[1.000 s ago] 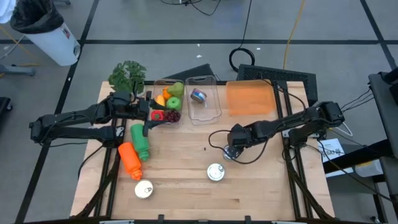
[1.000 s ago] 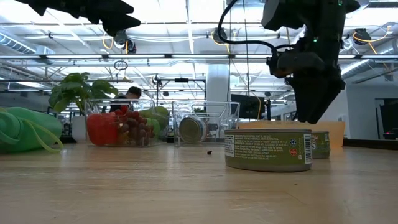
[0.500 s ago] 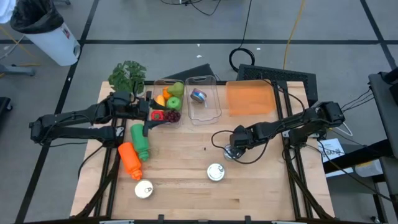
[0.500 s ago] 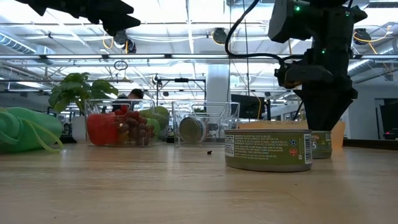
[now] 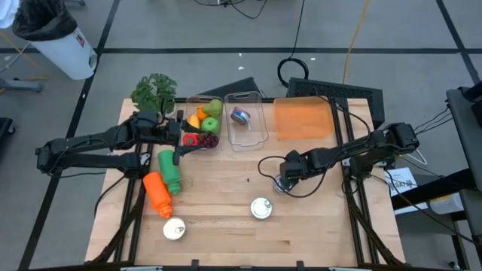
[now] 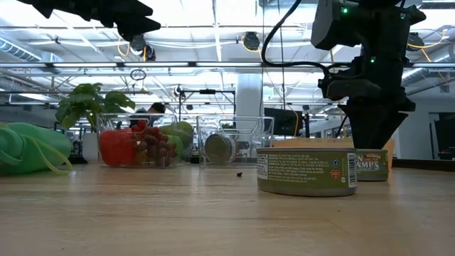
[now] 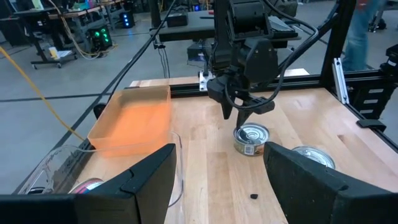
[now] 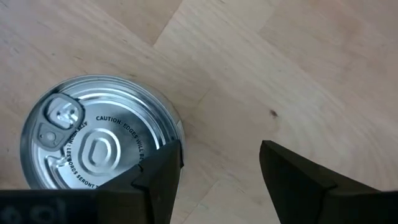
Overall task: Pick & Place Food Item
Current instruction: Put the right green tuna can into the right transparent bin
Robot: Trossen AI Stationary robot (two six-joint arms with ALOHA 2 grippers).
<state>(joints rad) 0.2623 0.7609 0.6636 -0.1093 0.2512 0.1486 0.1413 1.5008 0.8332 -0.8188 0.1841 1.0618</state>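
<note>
A silver-topped tin can [image 8: 93, 149] stands upright on the wooden table [image 5: 218, 241], right of centre [image 5: 280, 184]. My right gripper [image 8: 221, 168] hangs open just above it, pointing steeply down. One finger [image 8: 155, 177] is over the can's rim and the other is over bare wood. From the left wrist view its tips [image 7: 239, 112] seem a little clear of the can [image 7: 252, 138]. A second can [image 5: 260, 208] stands nearer the front edge, a third [image 5: 174, 229] at the front left. My left gripper [image 7: 221, 186] waits open beside the fruit box [image 5: 203, 128].
Along the far edge sit a clear box of fruit, a clear box [image 5: 247, 129] with a can [image 5: 240, 115] in it, and an orange tray [image 5: 303, 119]. A green bottle [image 5: 170, 172] and an orange bottle [image 5: 157, 193] lie at the left. A plant [image 5: 154, 92] stands at the far left corner.
My right gripper has come down toward the can right of centre and tipped to point more steeply down; its fingers keep the same gap. That can has shifted a little to the right; the other two have not moved.
</note>
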